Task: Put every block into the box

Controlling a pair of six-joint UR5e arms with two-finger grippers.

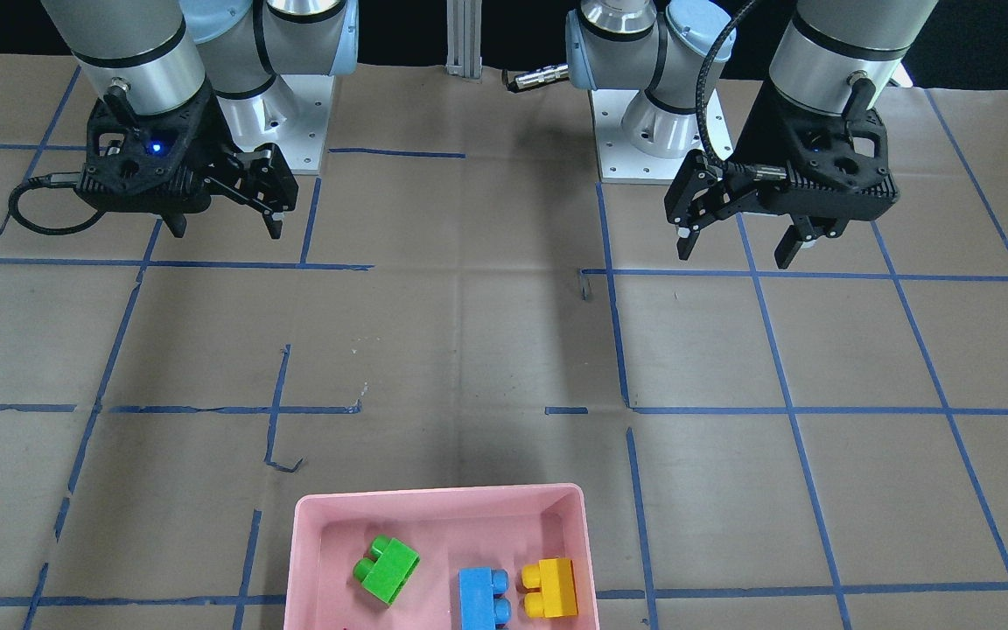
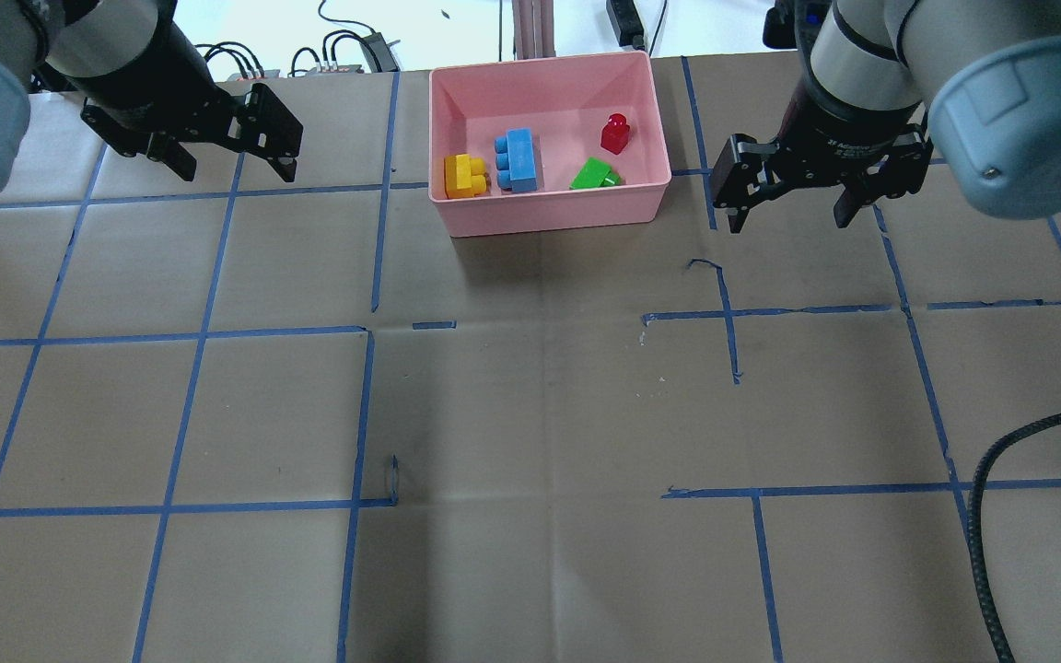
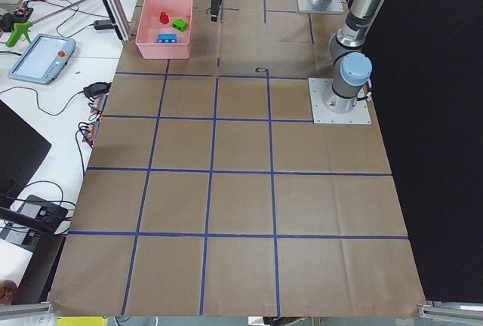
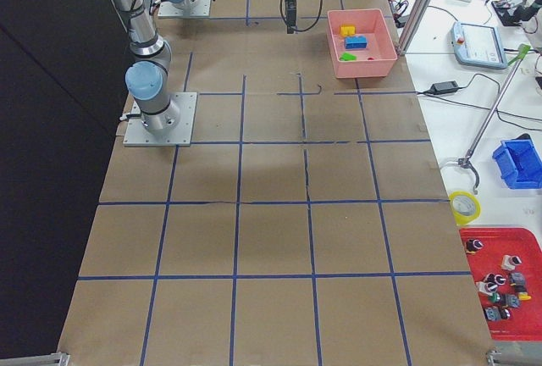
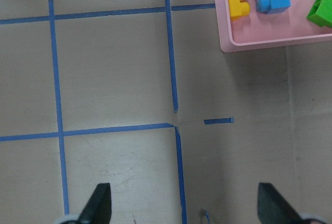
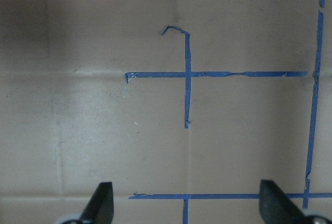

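Note:
The pink box [image 2: 549, 216] stands at the table's far middle. In it lie the yellow block [image 2: 464, 177], the light blue block [image 2: 518, 160], the green block [image 2: 595, 174] and the small red block [image 2: 615, 133]. My left gripper [image 2: 238, 175] is open and empty above the table, to the left of the box. My right gripper [image 2: 788, 224] is open and empty, to the right of the box. The left wrist view shows the box corner [image 5: 259, 45] with the yellow block [image 5: 237, 1]. The front view cuts off the red block.
Brown paper with a blue tape grid covers the table [image 2: 530, 414]. A black cable [image 2: 1000, 497] loops in at the overhead view's right edge. The arm bases [image 1: 644, 131] stand on the robot's side. Side benches hold a tablet [image 3: 41, 58] and bins.

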